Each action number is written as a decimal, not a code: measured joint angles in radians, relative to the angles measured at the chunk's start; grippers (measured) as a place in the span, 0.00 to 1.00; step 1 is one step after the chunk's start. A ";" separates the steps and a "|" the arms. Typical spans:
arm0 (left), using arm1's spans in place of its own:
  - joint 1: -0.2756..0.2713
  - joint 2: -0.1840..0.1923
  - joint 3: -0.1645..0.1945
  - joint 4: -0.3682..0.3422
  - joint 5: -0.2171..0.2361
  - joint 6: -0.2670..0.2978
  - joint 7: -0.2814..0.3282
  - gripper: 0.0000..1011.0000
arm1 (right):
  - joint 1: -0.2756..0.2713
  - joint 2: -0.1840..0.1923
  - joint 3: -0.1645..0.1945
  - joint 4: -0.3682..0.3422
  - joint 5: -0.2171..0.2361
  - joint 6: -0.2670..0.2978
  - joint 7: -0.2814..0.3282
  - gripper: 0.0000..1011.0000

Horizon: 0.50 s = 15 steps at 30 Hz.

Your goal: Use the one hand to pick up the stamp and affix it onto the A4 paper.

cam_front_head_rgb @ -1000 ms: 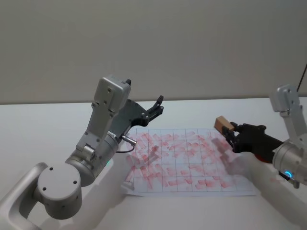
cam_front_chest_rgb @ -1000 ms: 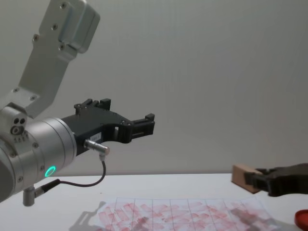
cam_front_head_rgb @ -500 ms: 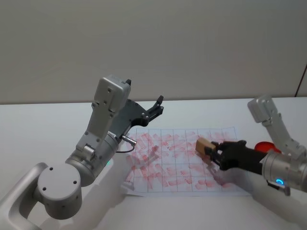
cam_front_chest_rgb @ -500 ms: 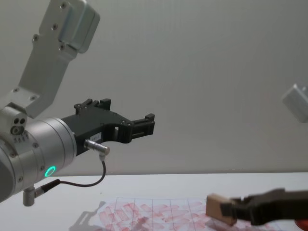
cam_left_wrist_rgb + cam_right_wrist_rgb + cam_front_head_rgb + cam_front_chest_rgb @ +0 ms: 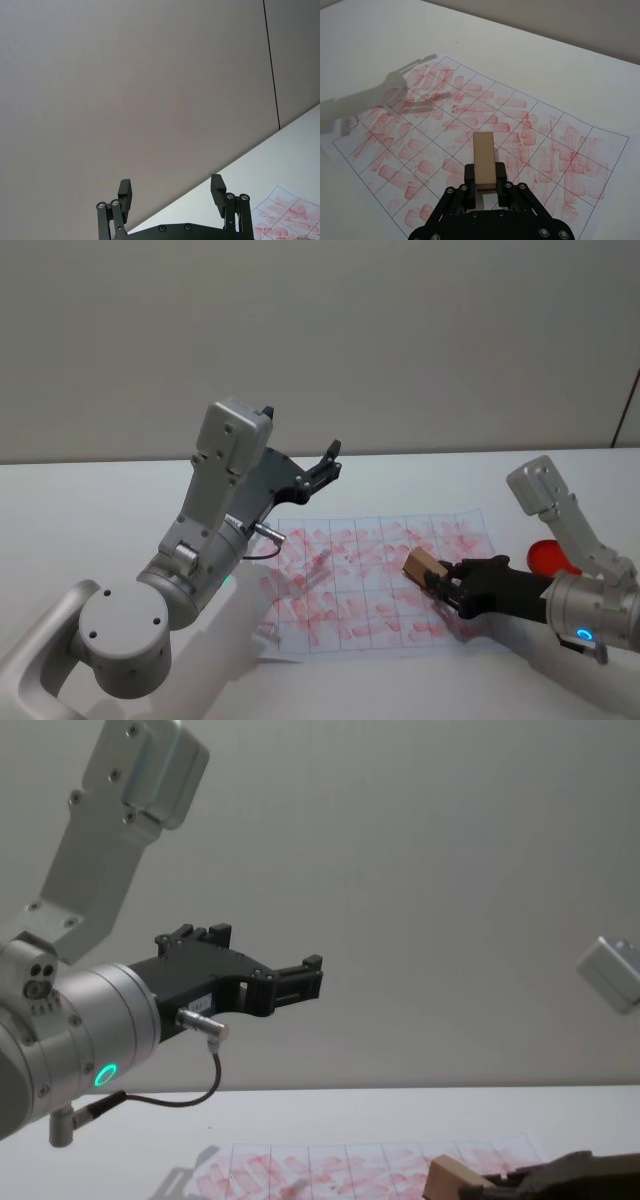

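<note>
My right gripper (image 5: 440, 580) is shut on the stamp (image 5: 424, 565), a small tan wooden block. It holds the block low over the right half of the A4 paper (image 5: 345, 592), a gridded sheet full of faded red marks. I cannot tell whether the block touches the sheet. In the right wrist view the stamp (image 5: 484, 159) sticks out from the gripper (image 5: 485, 178) above the paper (image 5: 427, 117). The chest view has the stamp (image 5: 452, 1181) at the bottom edge, above the paper (image 5: 330, 1163). My left gripper (image 5: 328, 462) (image 5: 171, 187) (image 5: 305, 975) hangs open and raised past the sheet's far left corner.
A flat round red ink pad (image 5: 547, 556) lies on the white table (image 5: 90, 510) just right of the sheet, behind my right arm. The left arm's big silver body (image 5: 170, 580) stands over the table's left side, near the sheet's left edge.
My right gripper has carried the stamp leftward and down, from beside the sheet's right edge to low over its right half. The sheet looks slightly turned. The left arm has not moved.
</note>
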 joint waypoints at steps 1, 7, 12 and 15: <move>0.000 0.000 0.000 0.000 0.000 0.000 0.000 0.99 | 0.000 0.001 -0.001 0.001 -0.003 0.000 0.002 0.21; 0.000 0.000 0.000 0.000 0.000 0.000 0.000 0.99 | 0.006 0.005 -0.007 0.005 -0.029 -0.004 0.012 0.21; 0.000 0.000 0.000 0.000 0.000 0.000 0.000 0.99 | 0.012 0.009 -0.012 0.004 -0.056 -0.029 0.013 0.21; 0.000 0.000 0.000 0.000 0.000 0.000 0.000 0.99 | 0.015 0.011 -0.013 -0.001 -0.074 -0.047 0.012 0.21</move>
